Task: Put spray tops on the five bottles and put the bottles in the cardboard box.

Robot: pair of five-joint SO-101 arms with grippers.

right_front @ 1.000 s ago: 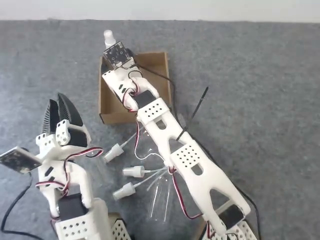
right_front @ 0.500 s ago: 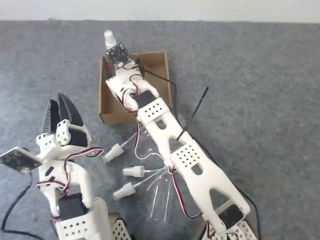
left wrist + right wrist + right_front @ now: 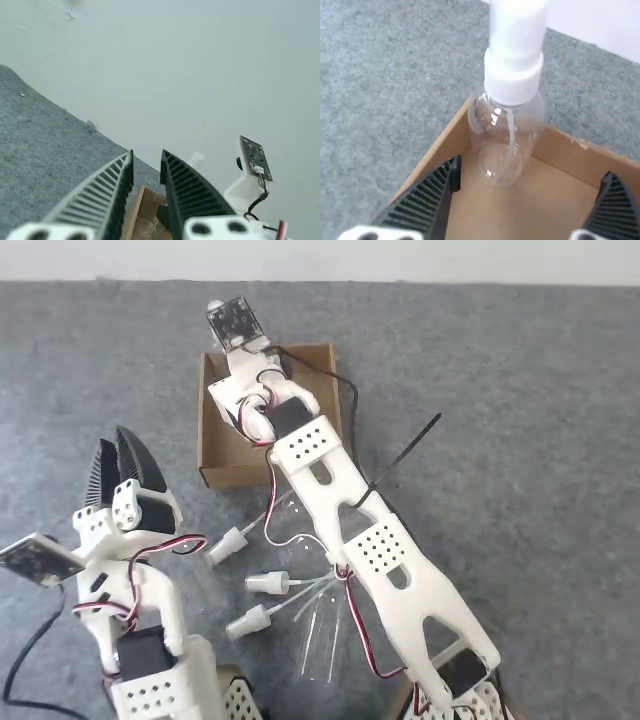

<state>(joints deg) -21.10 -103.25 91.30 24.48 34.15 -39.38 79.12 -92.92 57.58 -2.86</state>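
A capped bottle (image 3: 507, 130) is seen standing upright in the far corner of the cardboard box (image 3: 437, 150), tucked against the walls, presumably so that room is spared for the others. The right gripper (image 3: 531, 175) is held over the box with its fingers spread wide on either side, touching nothing. The left gripper (image 3: 146, 156) is held raised and well apart, its fingers narrowly parted and empty, while three loose spray tops (image 3: 268, 583) are found lying on the table (image 3: 520, 390) between the arms.

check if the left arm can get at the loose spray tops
Probably yes: the spray tops lie uncovered beside the left arm, with the right end effector off at the cardboard box. The left end effector points away, so it must turn back.
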